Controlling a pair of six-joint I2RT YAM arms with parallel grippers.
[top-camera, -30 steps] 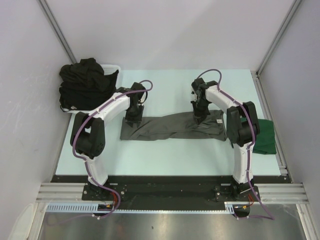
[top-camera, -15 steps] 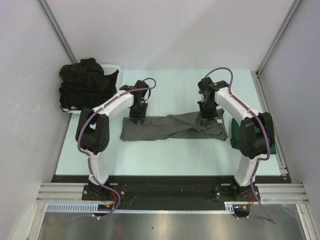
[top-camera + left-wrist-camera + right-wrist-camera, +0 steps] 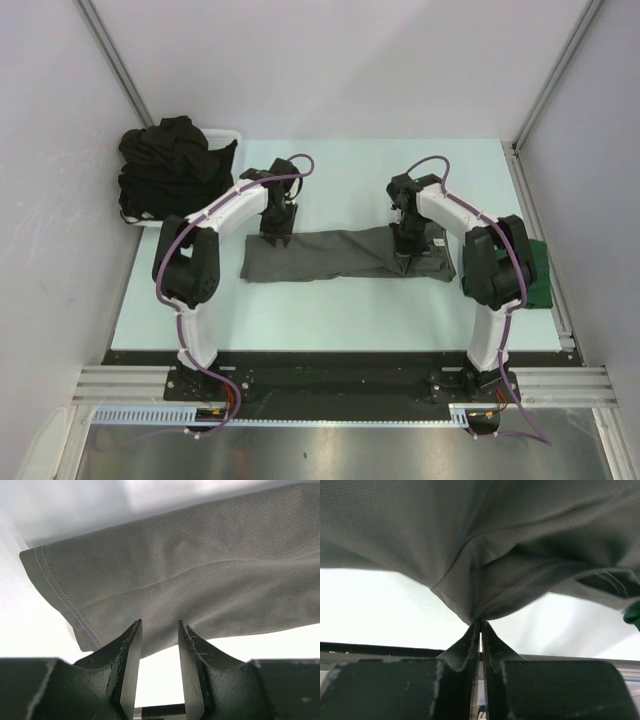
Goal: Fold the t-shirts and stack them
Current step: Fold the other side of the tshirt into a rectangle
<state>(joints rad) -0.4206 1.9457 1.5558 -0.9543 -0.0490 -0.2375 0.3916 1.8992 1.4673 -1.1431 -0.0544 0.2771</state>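
Grey t-shirt [image 3: 330, 257] is laid out as a long folded band across the middle of the worktop [image 3: 340, 310], between the two arms. In the top view the left fingers [image 3: 277, 238] are seen at the far edge of the band near its left end, and the right fingers [image 3: 405, 258] at its right part, but their state cannot be read from there.

The wrist views give what is missed from above. In the left wrist view the left fingers [image 3: 136, 635] are held apart, with the tips just at the edge of the grey t-shirt [image 3: 200, 580]. A stitched hem is seen at the left end of the cloth, and nothing is gripped. In the right wrist view the right fingers [image 3: 480, 625] are pressed together on a small fold of the grey t-shirt [image 3: 470, 540], and the cloth is drawn into a point at the tips.

A green t-shirt [image 3: 535, 275] is shown beside the right arm at the right edge of the worktop; only a small corner of it [image 3: 634, 612] is caught by the right wrist camera. Black t-shirts [image 3: 170, 165] are heaped over a white basket [image 3: 225, 133] at the far left, and this is given by the top view only.
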